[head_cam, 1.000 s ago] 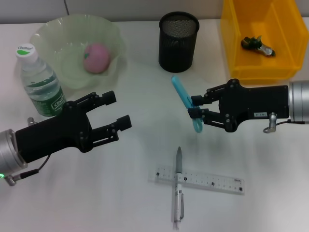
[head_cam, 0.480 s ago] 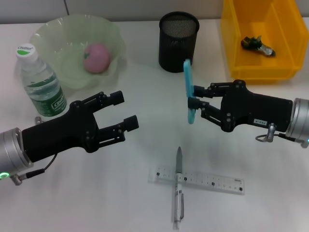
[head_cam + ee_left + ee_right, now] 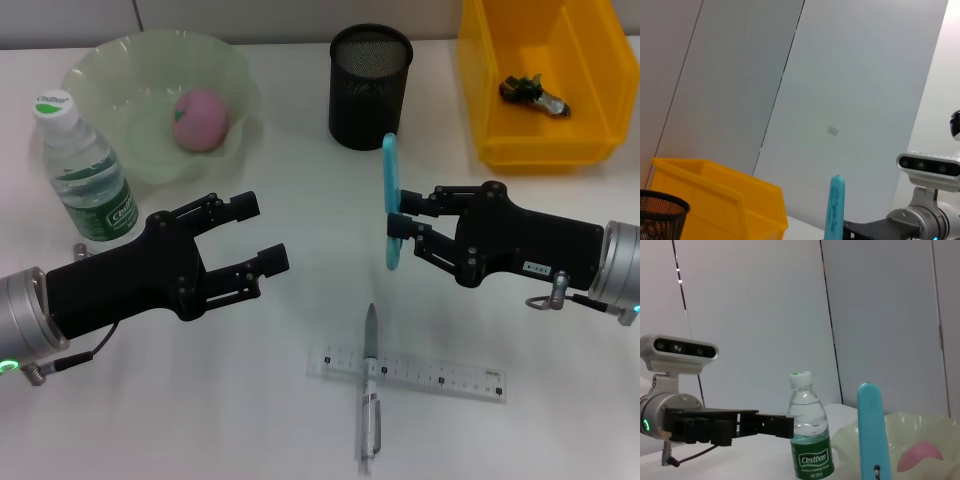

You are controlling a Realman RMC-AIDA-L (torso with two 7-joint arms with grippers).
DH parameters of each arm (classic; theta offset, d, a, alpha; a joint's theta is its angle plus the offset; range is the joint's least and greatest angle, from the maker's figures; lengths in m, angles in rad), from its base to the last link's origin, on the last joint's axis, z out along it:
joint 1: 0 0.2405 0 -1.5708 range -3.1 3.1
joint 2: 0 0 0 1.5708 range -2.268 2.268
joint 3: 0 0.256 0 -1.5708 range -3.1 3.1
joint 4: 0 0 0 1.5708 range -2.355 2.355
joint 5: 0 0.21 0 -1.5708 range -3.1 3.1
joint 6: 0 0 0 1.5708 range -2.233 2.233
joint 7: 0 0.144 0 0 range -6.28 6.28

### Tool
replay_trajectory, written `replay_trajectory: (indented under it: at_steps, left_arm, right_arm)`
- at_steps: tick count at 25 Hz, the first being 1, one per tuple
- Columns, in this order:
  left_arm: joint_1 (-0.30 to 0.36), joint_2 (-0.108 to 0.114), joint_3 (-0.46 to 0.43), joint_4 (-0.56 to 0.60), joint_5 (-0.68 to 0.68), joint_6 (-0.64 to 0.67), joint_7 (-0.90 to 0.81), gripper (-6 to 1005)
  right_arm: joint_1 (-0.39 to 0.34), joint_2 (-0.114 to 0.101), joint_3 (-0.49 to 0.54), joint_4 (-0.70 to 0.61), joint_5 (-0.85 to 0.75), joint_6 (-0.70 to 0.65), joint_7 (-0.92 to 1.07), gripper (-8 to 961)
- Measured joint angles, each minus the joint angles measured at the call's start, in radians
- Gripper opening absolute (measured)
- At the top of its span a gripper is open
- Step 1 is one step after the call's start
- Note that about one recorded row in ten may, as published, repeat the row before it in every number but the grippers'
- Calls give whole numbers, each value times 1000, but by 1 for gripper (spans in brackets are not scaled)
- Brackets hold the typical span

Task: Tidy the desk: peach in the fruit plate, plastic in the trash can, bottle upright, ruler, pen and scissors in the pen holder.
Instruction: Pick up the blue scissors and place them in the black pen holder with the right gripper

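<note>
My right gripper (image 3: pixel 401 229) is shut on the blue scissors (image 3: pixel 389 195), holding them upright above the table a little in front of the black mesh pen holder (image 3: pixel 371 88). They also show in the wrist views as the scissors (image 3: pixel 834 207) and scissors (image 3: pixel 872 432). My left gripper (image 3: pixel 262 232) hovers open and holds nothing, left of centre. The pink peach (image 3: pixel 202 119) lies in the green fruit plate (image 3: pixel 110 60). The bottle (image 3: pixel 85 170) stands upright beside the plate. A clear ruler (image 3: pixel 440 376) lies near the front with the pen (image 3: pixel 369 400) across it. Crumpled plastic (image 3: pixel 533 92) lies in the yellow trash can (image 3: pixel 480 90).
The yellow bin stands at the back right, close to the pen holder. The ruler and pen lie between and in front of both grippers. The left gripper (image 3: pixel 775 422) shows beside the bottle (image 3: pixel 809 435) in the right wrist view.
The right gripper has turned the scissors from slanted to upright and drawn slightly nearer to me. The left gripper has edged right toward the table's centre.
</note>
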Motion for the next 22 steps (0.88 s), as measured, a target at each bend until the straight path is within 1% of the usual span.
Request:
replay_trajectory:
  at_steps: [5,9,13,14,15,18,19,22]
  left_arm:
    - [-1,0,0,-2,1,0,-14,805]
    - [-3,-1,0,-2,0,-11,-9,805]
    - [-5,-1,-4,-2,-3,-17,-5,805]
    - [-5,-2,-6,-1,-4,-17,-5,805]
    - [-7,-2,-7,-1,-5,-16,-4,804]
    - [-11,0,-7,0,-5,-15,-9,804]
    - [-14,1,-4,0,-3,-19,-10,804]
    - [-18,-1,2,0,3,-41,-4,805]
  right_arm:
    - [5,0,3,5,22,1,-11,239]
    - [9,4,4,13,54,9,-78,239]
    - [9,4,4,27,115,10,-173,239]
    - [8,5,6,36,163,10,-218,239]
    - [8,5,6,36,163,10,-218,239]
    - [17,4,2,68,240,13,-250,239]
    - [34,1,-8,82,247,40,-259,239]
    - [47,1,-15,82,237,77,-263,239]
